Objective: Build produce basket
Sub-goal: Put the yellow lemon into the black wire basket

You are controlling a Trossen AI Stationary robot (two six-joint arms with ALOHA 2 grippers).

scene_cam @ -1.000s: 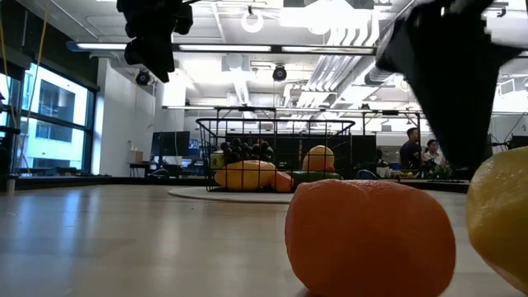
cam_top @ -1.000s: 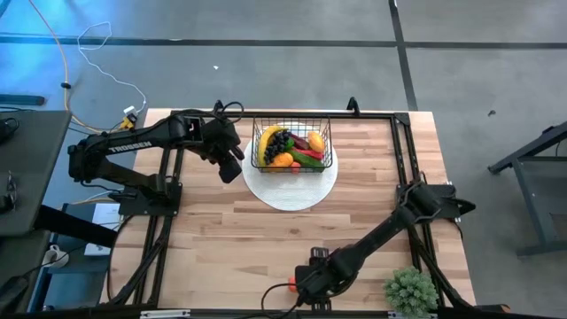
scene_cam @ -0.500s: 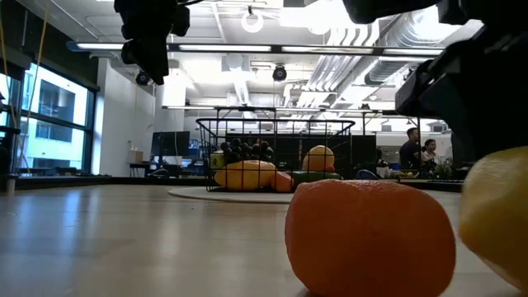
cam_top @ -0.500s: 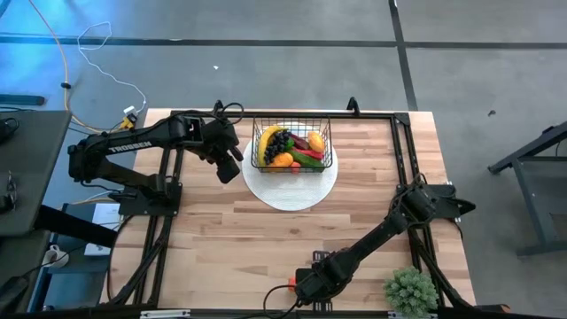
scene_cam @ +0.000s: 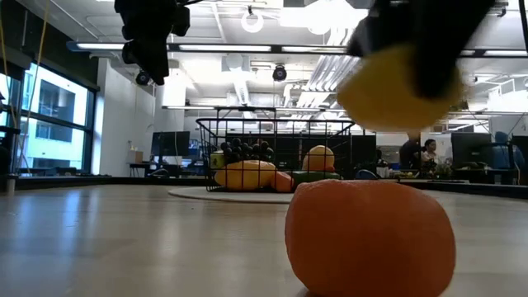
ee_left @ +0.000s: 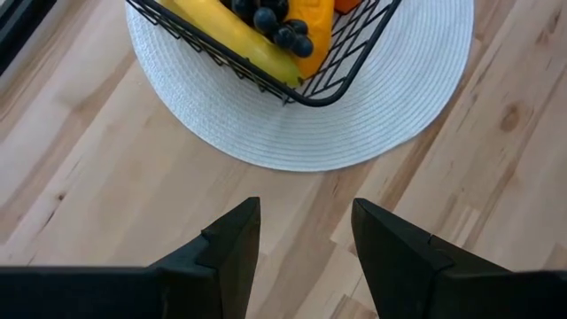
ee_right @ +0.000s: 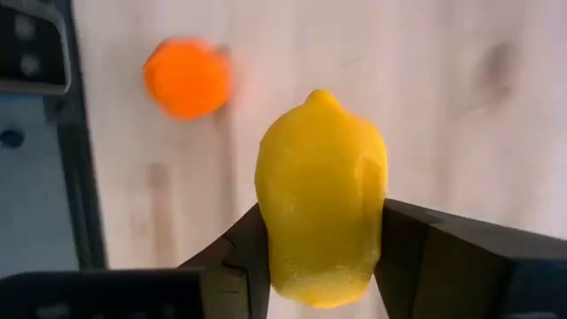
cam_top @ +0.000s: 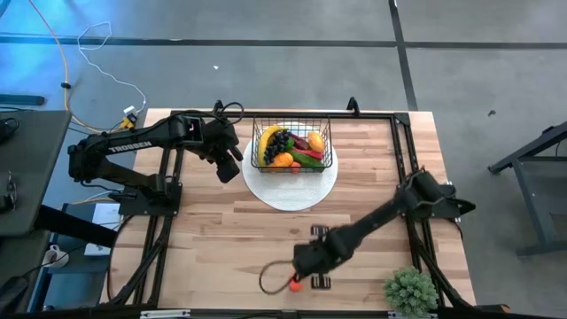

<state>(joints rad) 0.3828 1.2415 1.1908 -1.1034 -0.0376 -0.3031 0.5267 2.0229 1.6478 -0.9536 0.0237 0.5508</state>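
The right gripper (ee_right: 321, 266) is clamped on a yellow lemon (ee_right: 322, 195), which fills the gap between the two fingers and hides their inner faces; the fruit's lower end runs down between the jaws, and its nub points away from them. In the low view the lemon (scene_cam: 388, 87) hangs clear of the wood, its top swallowed by the dark, blurred gripper body. Beyond the jaws, apart from the lemon, an orange fruit (ee_right: 187, 78) lies on the table (cam_top: 221, 239); from above, the orange (cam_top: 294, 285) is a small dot just beside the right gripper (cam_top: 306, 261), whose fingers are probably under the wrist there.

The left gripper (ee_left: 301, 239) hovers with its jaws apart and nothing between them. Ahead of them sits the basket (ee_left: 341, 66) on a white round mat (ee_left: 407, 106), cut off by the frame edge, with a banana (ee_left: 235, 40) and dark grapes (ee_left: 275, 22) partly showing through the wire.
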